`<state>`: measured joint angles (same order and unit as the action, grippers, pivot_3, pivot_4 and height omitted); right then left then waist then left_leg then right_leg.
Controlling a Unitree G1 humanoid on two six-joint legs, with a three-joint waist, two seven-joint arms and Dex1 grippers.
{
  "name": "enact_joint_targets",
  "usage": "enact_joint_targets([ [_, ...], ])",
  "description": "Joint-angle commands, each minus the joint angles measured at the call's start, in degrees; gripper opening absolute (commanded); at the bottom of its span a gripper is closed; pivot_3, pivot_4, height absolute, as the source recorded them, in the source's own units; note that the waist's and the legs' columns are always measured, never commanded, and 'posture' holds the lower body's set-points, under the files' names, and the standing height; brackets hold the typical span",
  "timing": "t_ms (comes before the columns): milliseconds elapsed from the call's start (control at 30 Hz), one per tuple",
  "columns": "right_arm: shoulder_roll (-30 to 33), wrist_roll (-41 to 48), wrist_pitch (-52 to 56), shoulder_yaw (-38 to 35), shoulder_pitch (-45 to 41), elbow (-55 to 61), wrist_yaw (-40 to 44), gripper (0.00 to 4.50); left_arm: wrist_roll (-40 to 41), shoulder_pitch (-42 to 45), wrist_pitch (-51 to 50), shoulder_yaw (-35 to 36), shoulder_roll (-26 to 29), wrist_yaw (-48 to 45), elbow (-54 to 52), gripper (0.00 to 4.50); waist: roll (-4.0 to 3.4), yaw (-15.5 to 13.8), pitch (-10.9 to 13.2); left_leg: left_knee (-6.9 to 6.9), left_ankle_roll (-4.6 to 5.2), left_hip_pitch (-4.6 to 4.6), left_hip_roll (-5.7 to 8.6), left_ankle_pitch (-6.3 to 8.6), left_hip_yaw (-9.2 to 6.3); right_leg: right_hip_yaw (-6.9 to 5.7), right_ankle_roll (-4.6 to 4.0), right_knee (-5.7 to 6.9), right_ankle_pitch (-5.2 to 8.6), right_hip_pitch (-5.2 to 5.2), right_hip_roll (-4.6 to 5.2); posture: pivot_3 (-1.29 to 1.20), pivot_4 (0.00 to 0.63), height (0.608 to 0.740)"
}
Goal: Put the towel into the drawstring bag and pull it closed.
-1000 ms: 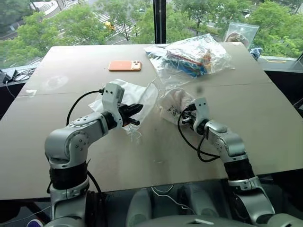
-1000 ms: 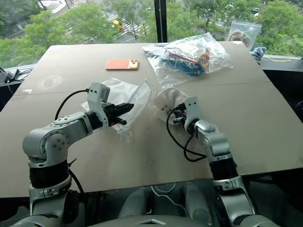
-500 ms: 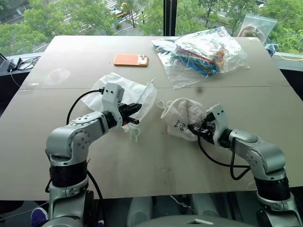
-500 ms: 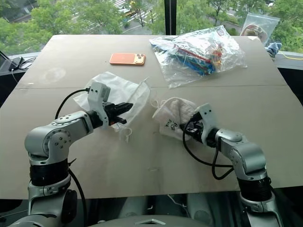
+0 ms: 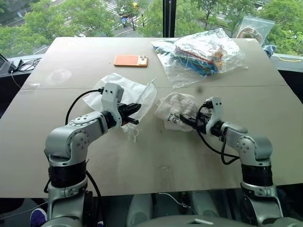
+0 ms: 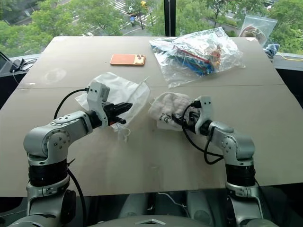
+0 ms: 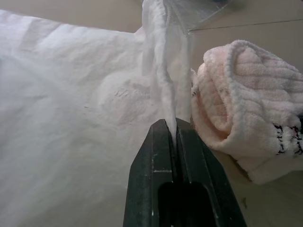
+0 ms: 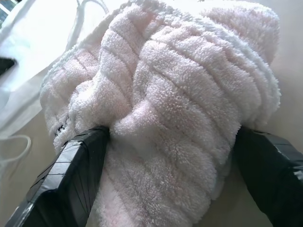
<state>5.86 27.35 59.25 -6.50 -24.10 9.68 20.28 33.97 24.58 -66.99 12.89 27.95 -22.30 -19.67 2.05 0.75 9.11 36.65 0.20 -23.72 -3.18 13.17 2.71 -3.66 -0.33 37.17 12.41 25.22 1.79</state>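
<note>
The towel, an off-white fluffy bundle with small black marks, lies on the table just right of the drawstring bag. That thin white pouch lies flat, with its cord loops trailing toward me. My left gripper is shut on the bag's rim, and the fabric rises pinched between its fingertips. My right gripper is at the towel's right side. It is open, its jaws spread wide with the towel's bulk between them.
An orange phone lies beyond the bag. A clear plastic bag of colourful items sits at the back right, with another plastic bag at the far corner. A seam crosses the table.
My right gripper has gone from shut at the towel's edge to wide open around the towel, with the wrist rolled and slightly raised. My left gripper keeps its hold on the bag.
</note>
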Motion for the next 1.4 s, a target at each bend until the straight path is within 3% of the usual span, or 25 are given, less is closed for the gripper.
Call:
enact_joint_targets([
  [33, -3.5, 3.41, -1.52, -2.48, -2.36, -3.4, -0.54, 4.44, 0.94, 0.18, 0.91, 0.22, 0.45, -0.26, -2.57, 0.0, 0.0, 0.08, 0.0, 0.0, 0.0, 0.0, -0.01, 0.0, 0.0, 0.01, 0.0, 0.01, 0.0, 0.01, -0.01, 0.0, 0.15, 0.74],
  [100, -4.39, 3.35, -2.18, -2.1, -3.3, -5.28, -0.47, 4.44, 0.99, 0.15, 0.87, 0.31, 0.53, -0.29, -2.63, 0.0, -0.01, 0.09, 0.0, 0.01, 0.0, 0.01, -0.02, 0.0, -0.02, 0.06, -0.16, 0.06, -0.1, 0.01, 0.0, 0.0, 0.15, 0.74],
  [200, -2.34, -2.2, -6.72, 5.17, -3.94, -8.48, 1.05, 4.44, 0.94, -0.03, 0.91, 0.34, 0.61, -0.32, -2.64, 0.0, 0.0, 0.18, 0.0, 0.09, 0.0, 0.01, -0.02, 0.0, -0.01, 0.09, -0.19, 0.09, -0.12, 0.01, 0.01, 0.0, 0.15, 0.74],
  [400, 4.51, -25.12, -28.96, 28.2, -5.71, -24.19, 0.98, 4.44, 0.7, -0.68, 1.01, -0.02, 0.34, 0.01, -3.06, 0.0, 0.06, 1.52, -0.03, 0.35, 0.01, 0.34, -0.01, 0.0, 0.08, 0.27, 0.0, 0.54, 0.01, -0.12, 0.0, 0.0, 0.15, 0.74],
  [500, 5.41, -29.03, -35.26, 31.18, -5.08, -28.51, 1.53, 3.11, 0.19, -0.48, 1.55, -0.35, 0.55, 0.1, -2.92, 0.0, 0.06, 1.64, -0.03, 0.31, 0.01, 1.32, -0.02, 0.01, 0.03, 0.32, -0.08, 0.59, 0.06, -0.9, -0.04, 0.0, 0.15, 0.74],
  [600, 6.42, -27.35, -36.09, 27.96, -2.3, -24.41, 2.31, 1.59, -0.25, 0.05, 2.19, -0.4, 0.84, -0.01, -1.98, 0.0, 0.01, 1.39, -0.04, 0.24, -0.02, 1.98, -0.09, 0.02, -0.16, 0.27, -0.26, 0.57, 0.18, -1.55, 0.16, 0.0, 0.15, 0.74],
  [767, 9.06, -18.9, -34.83, 20.54, 4.75, -7.57, 7.67, 0.03, -0.54, 1.07, 3.52, -1.09, 0.89, -0.42, -0.05, 0.0, -0.08, -0.61, 0.03, 0.24, -0.02, 1.74, 0.0, 0.0, -0.29, 0.27, -0.25, 0.55, 0.17, -1.5, 0.12, 0.0, 0.15, 0.74],
  [1000, 11.6, -7.68, -26.54, 17.19, 8.62, 12.87, 13.74, 0.03, -0.2, 3.56, 5.21, -3.68, 1.24, -3.59, 3.73, 0.0, -0.04, -0.44, 0.18, 0.25, 0.05, 0.49, 0.08, 0.05, -0.1, 0.43, 0.09, 0.28, 0.09, -0.45, 0.08, 0.0, 0.15, 0.74],
  [1400, 13.69, -2.04, -22.53, 17.39, 5.1, 15.9, 18.71, 0.03, -0.84, 6.13, 8.95, -9.76, 4.59, -12.68, 5.08, 0.0, 0.0, -0.13, 0.28, 0.28, 0.07, 0.33, 0.14, 0.08, -0.13, 0.37, 0.11, 0.23, 0.11, -0.3, -0.02, 0.0, 0.15, 0.74],
])
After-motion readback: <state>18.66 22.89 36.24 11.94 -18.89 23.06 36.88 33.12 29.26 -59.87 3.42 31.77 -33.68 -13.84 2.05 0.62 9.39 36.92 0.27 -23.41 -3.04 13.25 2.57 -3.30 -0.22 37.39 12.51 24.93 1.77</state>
